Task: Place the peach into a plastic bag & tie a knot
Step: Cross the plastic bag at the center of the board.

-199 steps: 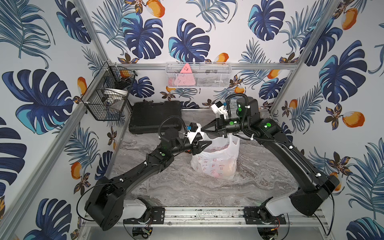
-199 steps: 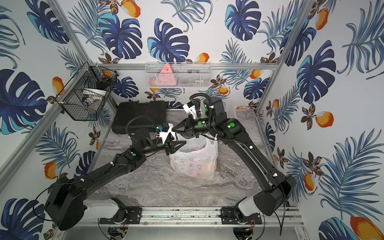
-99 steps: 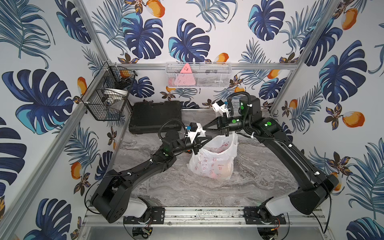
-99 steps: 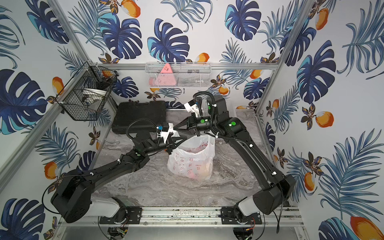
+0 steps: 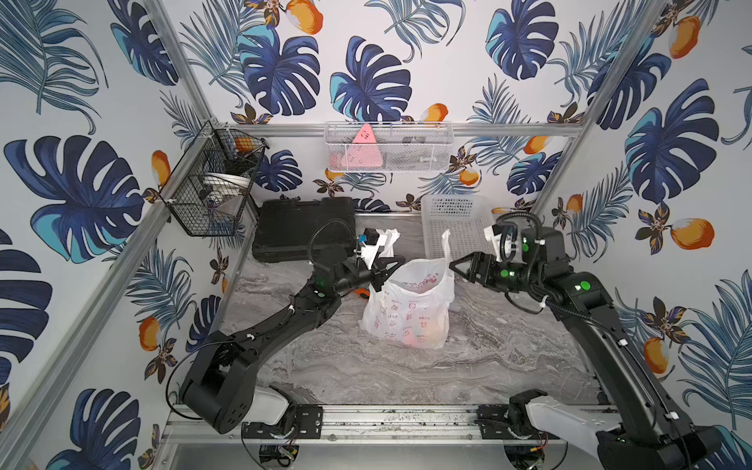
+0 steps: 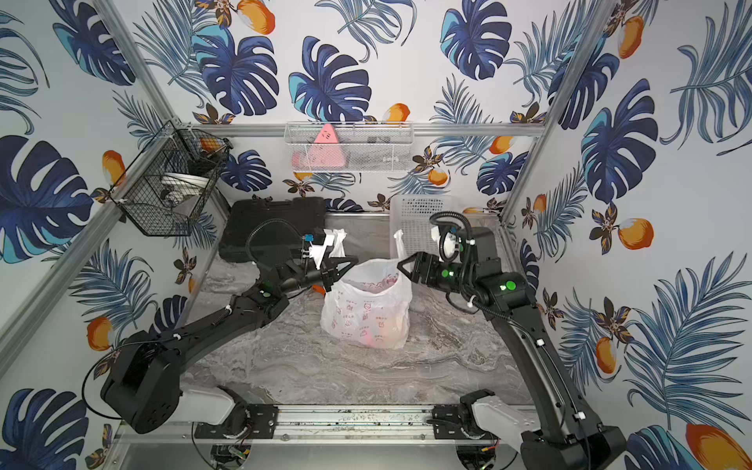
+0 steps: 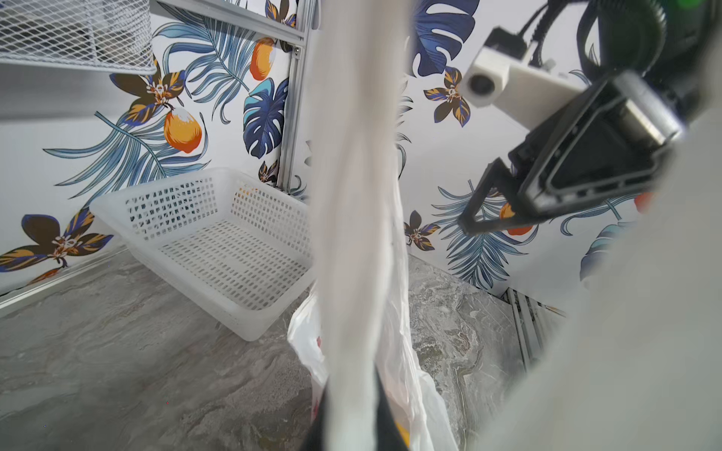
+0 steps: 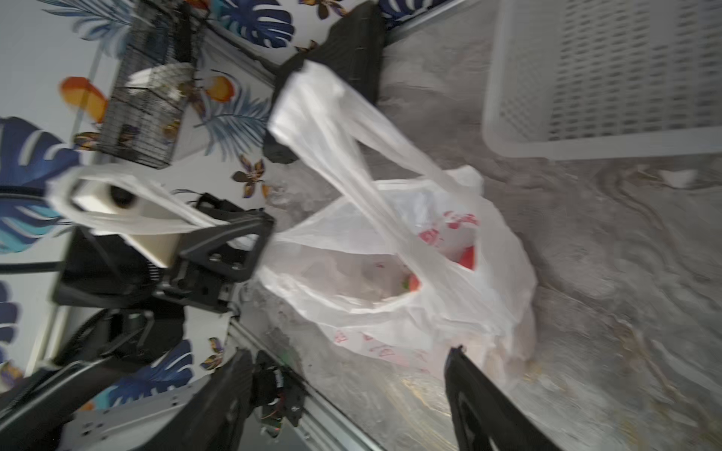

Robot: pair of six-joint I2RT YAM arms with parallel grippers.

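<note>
Dimly, peach point(image 5: 427, 334) shows through plastic bag point(image 5: 411, 313); left claw point(image 5: 388, 270) clenches handle point(image 5: 391, 237); right claw point(image 5: 457, 270) released.

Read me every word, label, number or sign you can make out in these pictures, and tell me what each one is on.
No text here can be quoted.
Red printed pictures and marks on the plastic bag: too small in both top views, blurred in the right wrist view.
Small dark marks near the tip of the pink triangle in the wire shelf: too small to read.
</note>
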